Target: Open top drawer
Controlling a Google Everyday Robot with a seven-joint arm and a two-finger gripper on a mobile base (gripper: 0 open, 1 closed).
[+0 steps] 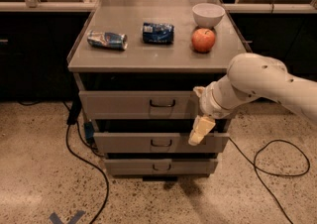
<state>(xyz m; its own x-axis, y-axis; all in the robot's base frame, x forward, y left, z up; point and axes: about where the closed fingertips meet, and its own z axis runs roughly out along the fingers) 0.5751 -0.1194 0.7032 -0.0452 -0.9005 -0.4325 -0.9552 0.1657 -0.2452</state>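
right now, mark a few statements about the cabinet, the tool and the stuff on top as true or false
The apple sits just in front of the white bowl. True.
The tool holds the top drawer's handle. False: it hangs right of and below the handle, before the middle drawer's right end.
The crushed can lies left of the blue packet. True.
The bowl stands on the floor. False: it is on the cabinet top.

Three drawers (pixel 130 143) (top drawer (pixel 130 105) widest); one can (pixel 106 39), packet (pixel 158 33), apple (pixel 203 40), bowl (pixel 208 15); one gripper (pixel 200 131) before drawers.
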